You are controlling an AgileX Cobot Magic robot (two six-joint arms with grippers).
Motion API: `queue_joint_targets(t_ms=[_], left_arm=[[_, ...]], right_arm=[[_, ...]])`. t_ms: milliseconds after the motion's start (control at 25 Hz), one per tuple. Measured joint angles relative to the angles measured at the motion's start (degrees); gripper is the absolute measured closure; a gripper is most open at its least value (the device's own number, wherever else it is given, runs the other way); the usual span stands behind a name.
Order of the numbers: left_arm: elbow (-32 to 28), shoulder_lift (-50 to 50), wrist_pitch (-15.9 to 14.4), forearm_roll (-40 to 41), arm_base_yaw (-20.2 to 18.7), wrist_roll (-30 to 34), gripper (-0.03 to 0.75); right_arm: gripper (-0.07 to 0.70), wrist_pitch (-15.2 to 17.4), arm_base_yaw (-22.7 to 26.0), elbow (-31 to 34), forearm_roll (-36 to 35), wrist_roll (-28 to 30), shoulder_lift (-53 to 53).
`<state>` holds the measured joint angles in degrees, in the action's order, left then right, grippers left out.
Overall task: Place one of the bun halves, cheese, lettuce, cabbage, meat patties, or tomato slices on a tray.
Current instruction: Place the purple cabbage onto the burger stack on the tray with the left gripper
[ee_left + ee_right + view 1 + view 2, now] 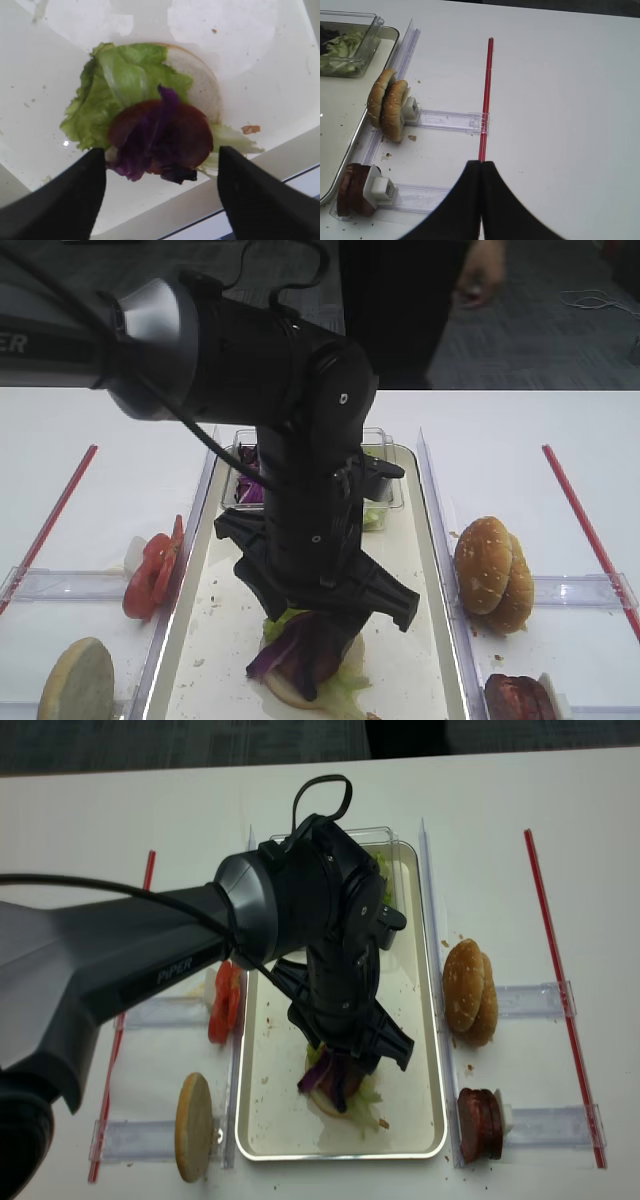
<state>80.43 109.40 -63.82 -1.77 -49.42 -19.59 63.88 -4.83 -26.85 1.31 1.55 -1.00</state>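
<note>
A stack lies near the front of the tray [420,1120]. At its base is a bun half [200,85], cut face up, with lettuce [115,85] on it. Over that sits a dark red-brown meat patty [192,135], and purple cabbage [150,145] lies loose on top. My left gripper [160,150] hangs just above the stack, open, one finger on each side, holding nothing. From the high view the left gripper [320,625] hides part of the stack. My right gripper [481,164] is shut and empty over the bare table, right of the tray.
Two bun halves [387,105] and meat patties [352,190] stand in clear racks right of the tray. Tomato slices [152,575] and another bun half [75,680] stand on the left. A clear box [245,485] of leaves sits at the tray's far end. Red straws [487,90] lie on both sides.
</note>
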Motion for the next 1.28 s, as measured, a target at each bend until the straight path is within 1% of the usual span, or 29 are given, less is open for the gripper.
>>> queue_joint_targets(t_ms=[320,400,480,600,640,1000,1080,1280], left_arm=[[0.0,0.0,-0.21,0.0,0.0,-0.36,0.223],[0.0,0.0,-0.67,0.0,0.0,-0.48,0.223],[0.23,0.0,-2.18,0.0,0.0,-0.48,0.223],[2.06,0.0,-4.84,0.0,0.0,-0.57,0.223],[2.99,0.0,-5.13,0.0,0.0,-0.57,0.223],[11.58,0.0,-5.68,0.89,0.0,-1.36,0.223],[12.58,0.0,-5.82,0.89,0.11,-1.6,0.223],[12.93,0.0,-6.05,0.89,0.34,-1.84,0.223]], right_arm=[[0.625,0.0,0.0,0.0,0.0,0.0,0.0],[0.625,0.0,0.0,0.0,0.0,0.0,0.0],[0.625,0.0,0.0,0.0,0.0,0.0,0.0],[0.625,0.0,0.0,0.0,0.0,0.0,0.0],[0.625,0.0,0.0,0.0,0.0,0.0,0.0],[0.625,0.0,0.0,0.0,0.0,0.0,0.0],[0.625,0.0,0.0,0.0,0.0,0.0,0.0],[0.625,0.0,0.0,0.0,0.0,0.0,0.0]])
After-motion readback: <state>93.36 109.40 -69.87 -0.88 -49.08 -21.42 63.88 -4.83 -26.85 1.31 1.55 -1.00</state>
